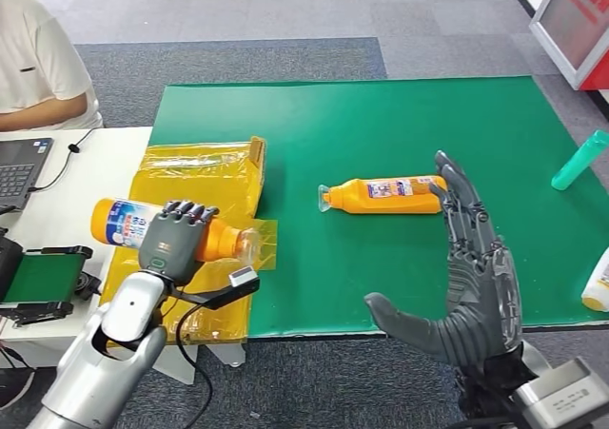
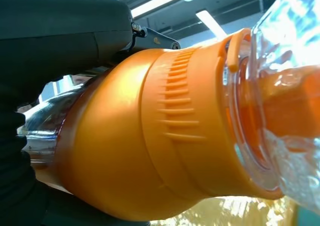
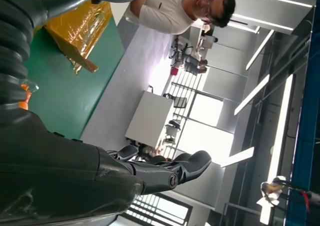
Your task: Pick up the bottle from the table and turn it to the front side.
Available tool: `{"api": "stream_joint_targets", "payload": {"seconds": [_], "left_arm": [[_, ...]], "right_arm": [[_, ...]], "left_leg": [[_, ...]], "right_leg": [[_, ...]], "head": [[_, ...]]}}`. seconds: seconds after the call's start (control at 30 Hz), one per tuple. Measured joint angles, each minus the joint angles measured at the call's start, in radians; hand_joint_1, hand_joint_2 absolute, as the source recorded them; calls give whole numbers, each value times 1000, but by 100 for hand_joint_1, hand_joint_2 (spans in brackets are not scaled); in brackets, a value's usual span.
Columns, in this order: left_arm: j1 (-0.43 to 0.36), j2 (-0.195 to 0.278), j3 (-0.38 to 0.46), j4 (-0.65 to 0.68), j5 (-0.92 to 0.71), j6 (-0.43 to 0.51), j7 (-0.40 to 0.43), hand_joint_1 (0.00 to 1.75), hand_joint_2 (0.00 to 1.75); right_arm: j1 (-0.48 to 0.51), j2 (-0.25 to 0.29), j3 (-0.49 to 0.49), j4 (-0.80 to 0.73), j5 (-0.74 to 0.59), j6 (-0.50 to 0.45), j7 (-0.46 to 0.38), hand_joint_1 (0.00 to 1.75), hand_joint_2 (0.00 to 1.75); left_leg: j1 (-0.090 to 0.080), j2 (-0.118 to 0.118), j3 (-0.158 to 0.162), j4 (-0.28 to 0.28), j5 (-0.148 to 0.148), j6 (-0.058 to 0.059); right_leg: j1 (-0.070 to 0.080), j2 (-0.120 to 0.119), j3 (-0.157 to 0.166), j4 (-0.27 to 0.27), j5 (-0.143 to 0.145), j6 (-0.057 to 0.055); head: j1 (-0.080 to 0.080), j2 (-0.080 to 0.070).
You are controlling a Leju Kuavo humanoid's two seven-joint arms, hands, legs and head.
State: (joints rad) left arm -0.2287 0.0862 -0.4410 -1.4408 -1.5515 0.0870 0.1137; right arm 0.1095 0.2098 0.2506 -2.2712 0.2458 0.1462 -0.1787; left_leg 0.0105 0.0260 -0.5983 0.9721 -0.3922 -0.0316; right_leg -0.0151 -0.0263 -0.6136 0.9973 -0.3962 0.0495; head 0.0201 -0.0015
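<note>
Bottle [image 1: 384, 196], orange with a clear cap, lies on its side on the green worktop [image 1: 402, 125], at eleven o'clock from the right hand [image 1: 470, 277], whose fingers are spread, holding nothing. At nine o'clock, the left hand [image 1: 176, 239] grips a second orange bottle [image 1: 126, 224] above yellow plastic wrap [image 1: 205, 167].

You can't read any text: the labels on both orange bottles [image 1: 384, 195] [image 1: 129, 224] and the far-right red sign [image 1: 583, 15] blur.
</note>
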Motion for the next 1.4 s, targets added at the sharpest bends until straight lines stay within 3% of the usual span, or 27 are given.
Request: {"api": "stream_joint_targets", "payload": {"seconds": [0.43, 0.93, 1.4], "left_arm": [[14, -24, -10, 91, 0, 20, -13, 175, 175], [34, -70, 103, 158, 0, 39, -50, 175, 175], [43, -41, 264, 161, 0, 19, -76, 175, 175]], "right_arm": [[-4, -7, 1, -17, -6, -8, -20, 0, 175], [1, -12, 0, -33, 9, -7, -8, 0, 175], [34, -13, -22, -83, 13, -2, -8, 0, 175]], "left_leg": [[0, 0, 0, 0, 0, 0], [0, 0, 0, 0, 0, 0], [0, 0, 0, 0, 0, 0]], "right_leg": [[0, 0, 0, 0, 0, 0], [0, 0, 0, 0, 0, 0], [0, 0, 0, 0, 0, 0]], "head": [[0, 0], [0, 0], [0, 0]]}}
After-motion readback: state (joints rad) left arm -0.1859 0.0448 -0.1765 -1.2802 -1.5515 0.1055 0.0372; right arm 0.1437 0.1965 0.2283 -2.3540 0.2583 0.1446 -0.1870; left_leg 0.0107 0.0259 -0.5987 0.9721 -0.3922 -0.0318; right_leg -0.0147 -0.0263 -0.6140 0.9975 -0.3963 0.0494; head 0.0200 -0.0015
